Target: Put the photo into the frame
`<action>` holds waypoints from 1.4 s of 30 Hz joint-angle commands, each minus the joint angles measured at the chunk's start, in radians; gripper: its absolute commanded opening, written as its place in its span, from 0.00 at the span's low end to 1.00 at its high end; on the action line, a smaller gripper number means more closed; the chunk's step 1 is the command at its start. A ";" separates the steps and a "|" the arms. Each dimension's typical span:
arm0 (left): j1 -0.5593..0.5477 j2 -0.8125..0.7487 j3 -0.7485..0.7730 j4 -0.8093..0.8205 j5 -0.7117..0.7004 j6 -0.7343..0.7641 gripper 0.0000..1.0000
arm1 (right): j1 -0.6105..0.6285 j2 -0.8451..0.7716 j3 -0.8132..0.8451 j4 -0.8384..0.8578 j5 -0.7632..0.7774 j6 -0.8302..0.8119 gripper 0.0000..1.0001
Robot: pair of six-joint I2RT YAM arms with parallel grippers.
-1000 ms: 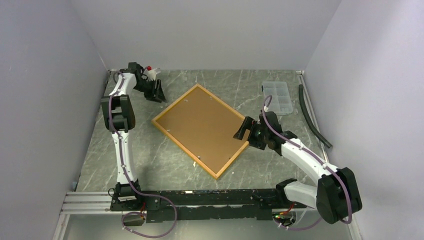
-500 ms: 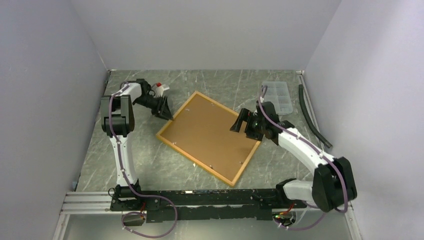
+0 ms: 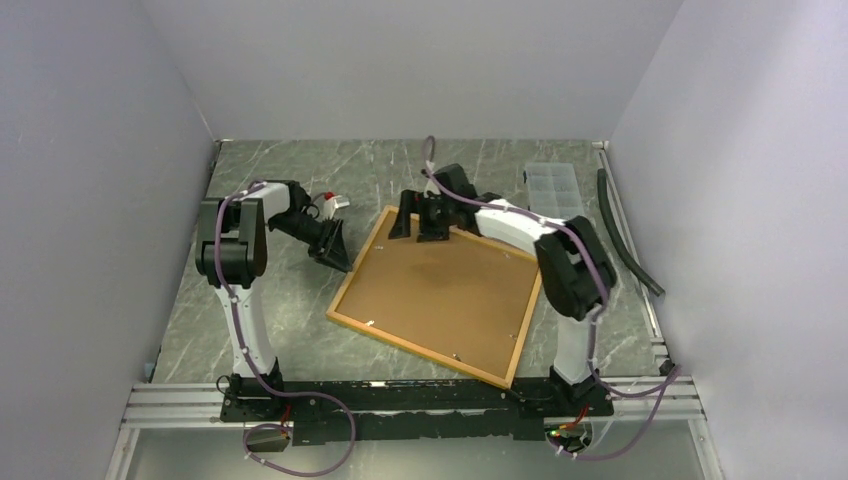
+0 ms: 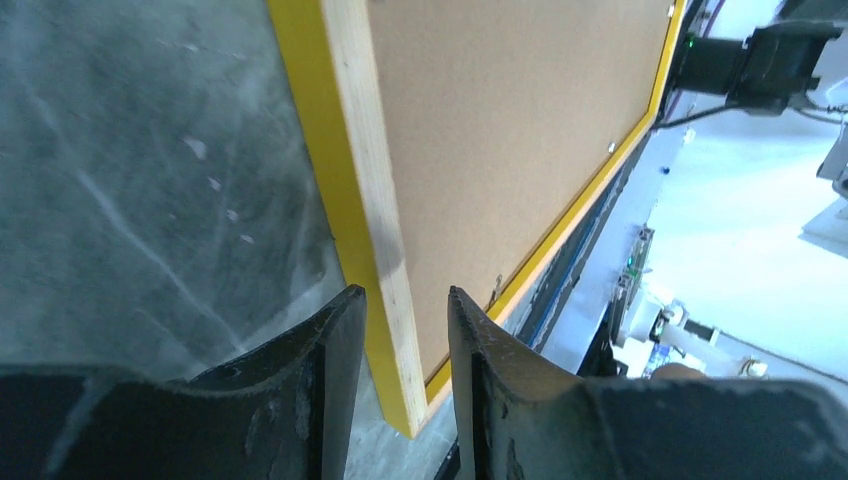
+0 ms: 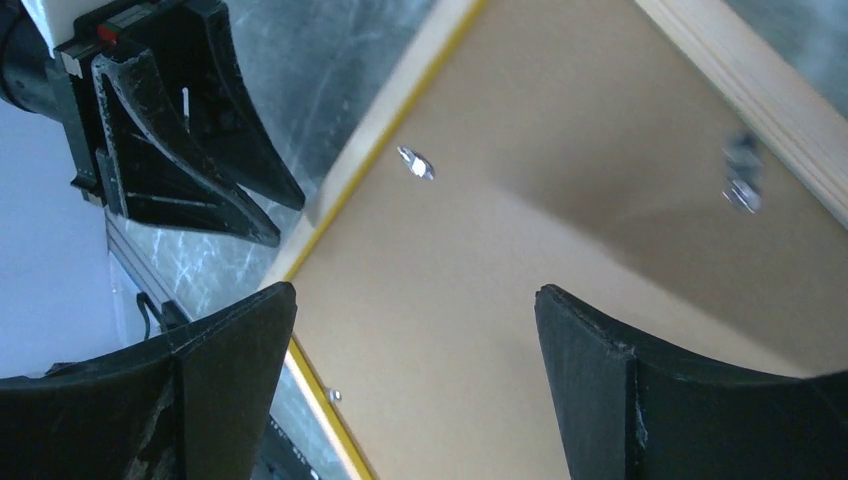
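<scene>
The frame (image 3: 440, 290) lies face down on the table, its brown back up and its thin yellow border showing. The photo is not in view. My left gripper (image 3: 338, 250) is low at the frame's left edge. In the left wrist view its jaws (image 4: 405, 295) are narrowly open, with the frame's yellow and wood edge (image 4: 360, 200) just beyond the gap and untouched. My right gripper (image 3: 418, 222) hovers wide open over the frame's far corner. In the right wrist view (image 5: 415, 295) it is empty above the brown back (image 5: 560, 200), with the left gripper (image 5: 190, 150) visible beyond.
A small clear compartment box (image 3: 555, 190) sits at the back right. A black strip (image 3: 625, 235) lies along the right wall. Small metal tabs (image 5: 415, 163) dot the frame's back. The arm rail (image 3: 400, 395) runs along the near edge.
The frame has turned and slid toward the right and the near edge. My right gripper swung from the frame's right edge to its far corner. My left gripper moved to the left edge.
</scene>
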 commanded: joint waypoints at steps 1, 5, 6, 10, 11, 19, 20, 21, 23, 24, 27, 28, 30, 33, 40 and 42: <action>0.006 -0.008 0.035 0.115 0.057 -0.094 0.41 | 0.045 0.130 0.167 0.044 -0.109 -0.034 0.92; 0.005 0.047 0.070 0.157 0.073 -0.137 0.39 | 0.081 0.199 0.219 0.055 -0.120 0.002 0.91; 0.005 0.058 0.073 0.164 0.078 -0.142 0.38 | 0.088 0.209 0.218 0.067 -0.125 0.015 0.91; 0.004 0.081 0.068 0.171 0.090 -0.136 0.36 | 0.111 0.231 0.185 0.125 -0.136 0.071 0.90; 0.004 0.083 0.067 0.169 0.090 -0.130 0.35 | 0.115 0.236 0.177 0.141 -0.136 0.082 0.90; 0.005 0.094 0.058 0.165 0.102 -0.115 0.29 | 0.126 0.307 0.203 0.212 -0.132 0.145 0.88; 0.004 0.094 0.057 0.166 0.101 -0.115 0.29 | 0.126 0.316 0.214 0.206 -0.127 0.145 0.88; 0.004 0.094 0.057 0.166 0.100 -0.115 0.29 | 0.127 0.321 0.220 0.207 -0.124 0.147 0.88; 0.005 0.095 0.057 0.165 0.098 -0.114 0.28 | 0.126 0.329 0.230 0.204 -0.113 0.146 0.88; 0.004 0.095 0.058 0.164 0.099 -0.112 0.28 | 0.126 0.331 0.237 0.198 -0.104 0.143 0.88; 0.005 0.096 0.056 0.164 0.099 -0.110 0.27 | 0.125 0.335 0.247 0.190 -0.082 0.135 0.88; 0.005 0.095 0.054 0.164 0.100 -0.107 0.27 | 0.125 0.335 0.249 0.193 -0.083 0.134 0.88; 0.004 0.096 0.055 0.162 0.099 -0.105 0.27 | 0.126 0.341 0.260 0.190 -0.082 0.128 0.88; 0.004 0.097 0.058 0.157 0.101 -0.099 0.26 | 0.126 0.343 0.267 0.167 -0.072 0.119 0.88; 0.005 0.093 0.056 0.150 0.111 -0.092 0.25 | 0.126 0.364 0.287 0.171 -0.074 0.125 0.88; 0.004 0.093 0.056 0.150 0.108 -0.090 0.25 | 0.126 0.371 0.294 0.174 -0.079 0.127 0.88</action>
